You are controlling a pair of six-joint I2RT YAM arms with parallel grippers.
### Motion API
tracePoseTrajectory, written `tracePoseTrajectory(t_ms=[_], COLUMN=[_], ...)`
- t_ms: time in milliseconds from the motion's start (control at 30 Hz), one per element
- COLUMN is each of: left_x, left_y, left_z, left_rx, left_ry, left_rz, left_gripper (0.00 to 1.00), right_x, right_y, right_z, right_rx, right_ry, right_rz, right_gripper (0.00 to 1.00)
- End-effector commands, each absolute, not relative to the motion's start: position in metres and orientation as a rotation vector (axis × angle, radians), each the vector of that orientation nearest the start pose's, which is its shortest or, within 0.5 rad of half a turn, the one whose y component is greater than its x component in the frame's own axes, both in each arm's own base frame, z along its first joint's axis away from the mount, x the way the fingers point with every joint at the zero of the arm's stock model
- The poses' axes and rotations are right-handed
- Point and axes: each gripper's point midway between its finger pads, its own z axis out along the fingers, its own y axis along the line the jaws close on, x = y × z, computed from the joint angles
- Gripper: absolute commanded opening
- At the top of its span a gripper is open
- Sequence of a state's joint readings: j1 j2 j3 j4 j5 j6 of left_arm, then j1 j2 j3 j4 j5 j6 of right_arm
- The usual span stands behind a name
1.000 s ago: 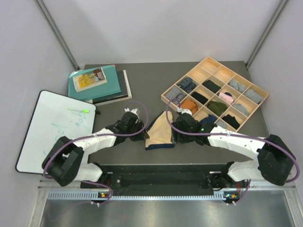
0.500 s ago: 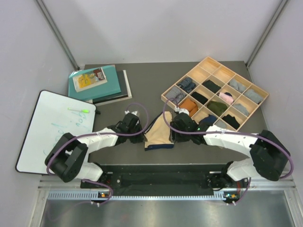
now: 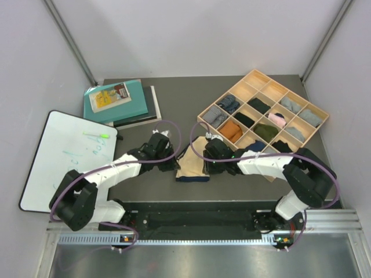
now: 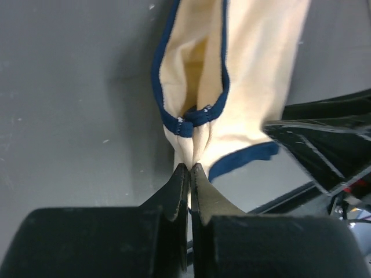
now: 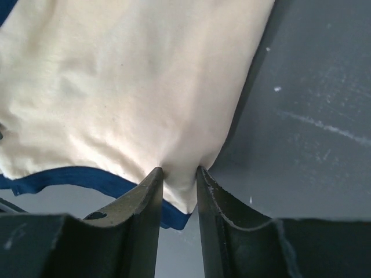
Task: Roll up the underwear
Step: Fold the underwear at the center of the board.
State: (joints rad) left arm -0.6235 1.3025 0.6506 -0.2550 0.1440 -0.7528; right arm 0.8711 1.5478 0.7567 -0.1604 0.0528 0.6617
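The beige underwear with dark navy edging [image 3: 193, 165] lies folded on the dark table between my two arms. My left gripper [image 3: 172, 164] is shut on its left edge; in the left wrist view the cloth [image 4: 232, 87] bunches into the closed jaws of the left gripper [image 4: 189, 169]. My right gripper [image 3: 208, 166] is part open at the right edge; in the right wrist view a fold of beige cloth [image 5: 127, 87] is between the jaws of the right gripper [image 5: 179, 172]. Light-grey rolled cloths are in view in the tray.
A wooden grid tray [image 3: 317, 119] with rolled socks and cloths stands at the back right, close behind my right arm. A stack of books [image 3: 119, 101] lies at the back left. A whiteboard [image 3: 64, 156] lies at the left edge.
The right gripper has moved a little to the left, closer to the left gripper, so the underwear looks narrower. The right arm has bent more to the left.
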Motion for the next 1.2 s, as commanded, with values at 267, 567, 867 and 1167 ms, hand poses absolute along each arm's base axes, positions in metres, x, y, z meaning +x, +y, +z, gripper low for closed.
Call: tracePoseTrajectory(t_ms=[267,567,867,1167], left_x=[0.231,0.242,0.245,0.250], left_y=[-0.268,-0.314,-0.332,-0.344], left_z=[0.101,0.103,0.081,0.066], left_rx=[-0.030,-0.021,0.005,0.003], left_ry=[2.565,2.543,2.587,2.601], left_rz=[-0.939,-1.016,-0.976,-0.976], left_gripper=[0.00,0.00,0.00,0.00], right_x=[0.204,0.204,0.195,0.192], right_y=[0.287,0.282,0.229,0.215], right_z=[0.007,0.026,0.031,0.044], right_rx=[-0.267,-0.225,-0.101,-0.019], right_ry=[2.635,2.582,2.590,2.529], right_rz=[0.552,0.581,0.368,0.417], right_gripper=[0.28,0.45,0.57,0.63])
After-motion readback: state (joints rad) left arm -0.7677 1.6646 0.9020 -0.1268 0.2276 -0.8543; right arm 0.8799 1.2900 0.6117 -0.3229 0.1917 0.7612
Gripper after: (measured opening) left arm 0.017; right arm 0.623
